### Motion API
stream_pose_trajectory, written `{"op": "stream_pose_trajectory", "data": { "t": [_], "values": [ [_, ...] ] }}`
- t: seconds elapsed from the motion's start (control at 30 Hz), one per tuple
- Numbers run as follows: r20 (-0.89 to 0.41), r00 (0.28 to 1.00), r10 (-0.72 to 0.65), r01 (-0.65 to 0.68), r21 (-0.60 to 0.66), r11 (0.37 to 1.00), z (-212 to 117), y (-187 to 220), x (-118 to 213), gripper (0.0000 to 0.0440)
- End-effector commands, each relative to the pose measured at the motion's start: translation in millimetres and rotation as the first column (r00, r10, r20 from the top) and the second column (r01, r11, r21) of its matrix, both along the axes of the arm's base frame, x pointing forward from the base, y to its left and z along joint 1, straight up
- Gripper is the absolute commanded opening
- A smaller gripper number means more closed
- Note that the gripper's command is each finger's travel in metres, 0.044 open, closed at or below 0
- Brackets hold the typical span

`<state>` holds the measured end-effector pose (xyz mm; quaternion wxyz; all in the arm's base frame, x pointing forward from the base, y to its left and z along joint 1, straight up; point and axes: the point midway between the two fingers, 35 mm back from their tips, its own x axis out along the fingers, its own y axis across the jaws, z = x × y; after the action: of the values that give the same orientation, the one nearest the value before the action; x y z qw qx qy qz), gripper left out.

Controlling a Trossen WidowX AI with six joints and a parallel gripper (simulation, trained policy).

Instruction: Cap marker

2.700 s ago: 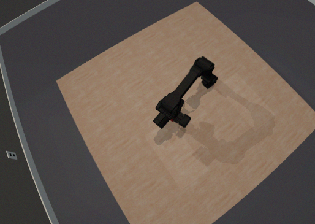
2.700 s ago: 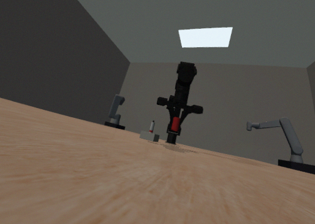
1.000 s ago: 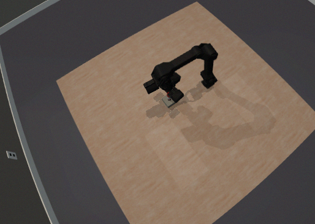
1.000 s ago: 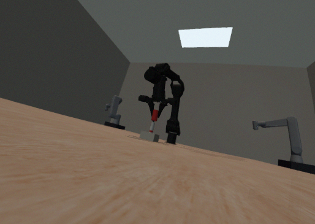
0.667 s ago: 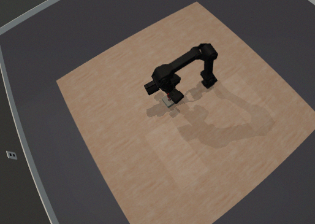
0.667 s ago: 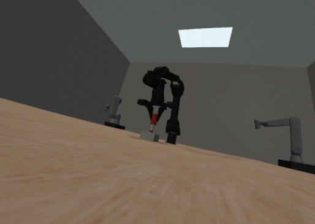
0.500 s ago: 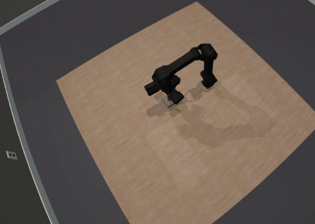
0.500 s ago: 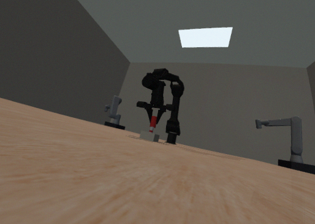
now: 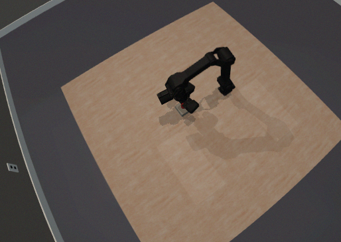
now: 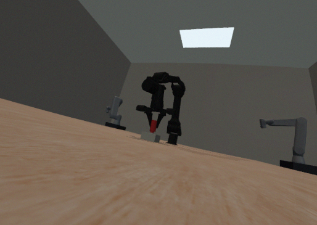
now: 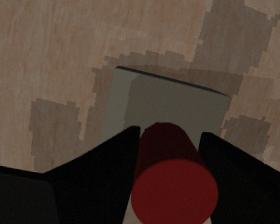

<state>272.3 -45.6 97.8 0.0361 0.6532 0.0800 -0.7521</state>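
From where I sit, the surface (image 9: 133, 68) (image 10: 154, 187) (image 11: 45, 60) should serve only as my level reference: I'd bring the arm (image 9: 199, 68) (image 10: 177, 103) down square to it, without sideways drift. The holder block (image 9: 181, 111) (image 10: 149, 137) (image 11: 172, 95) sits right beneath, and I want the push going straight into it so that it neither slides nor tips. My end effector (image 9: 182, 105) (image 10: 154, 127) (image 11: 170, 138) is partly closed, its fingers stopped on the sides of the red cap (image 10: 153, 126) (image 11: 175, 192). I judge the cap to be over the marker, with the seating press in hand. I'd keep the grip firm and press steadily along the marker's axis, since a slanted push could bind it. Once it seats, I'd open wide and lift straight up, so the fingers don't drag it off.

The top view gives me the arm's whole reach over the surface, but its own links cover most of the grip. The exterior view alone gives me height: the cap's lower end is close to the top of the holder block. The wrist view shows the cap's round closed end and a finger on each side, but not its lower rim. No view lets me pick out the marker itself, so I can't tell whether the cap has clicked home.
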Motion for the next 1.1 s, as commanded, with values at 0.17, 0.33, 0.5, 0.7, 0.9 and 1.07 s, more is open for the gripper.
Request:
{"op": "stream_pose_trajectory", "data": {
  "t": [0.17, 0.33, 0.5, 0.7, 0.9, 1.07],
  "values": [
    [-0.037, 0.999, 0.032, -0.032, -0.008, 0.999, -15.5, -3.4, -8.8, 0.0041],
    [-0.032, 0.998, 0.045, -0.046, -0.019, 0.999, -17.9, -6.4, -8.9, 0.0046],
    [-0.030, 0.998, 0.052, -0.053, -0.025, 0.998, -18.9, -7.9, -9.0, 0.0052],
    [-0.029, 0.998, 0.055, -0.056, -0.027, 0.998, -19.3, -8.6, -9.0, 0.0059],
    [-0.028, 0.998, 0.058, -0.059, -0.029, 0.998, -19.5, -9.1, -9.0, 0.0066],
    [-0.028, 0.998, 0.060, -0.060, -0.030, 0.998, -19.6, -9.3, -9.0, 0.0072]
  ]
}}
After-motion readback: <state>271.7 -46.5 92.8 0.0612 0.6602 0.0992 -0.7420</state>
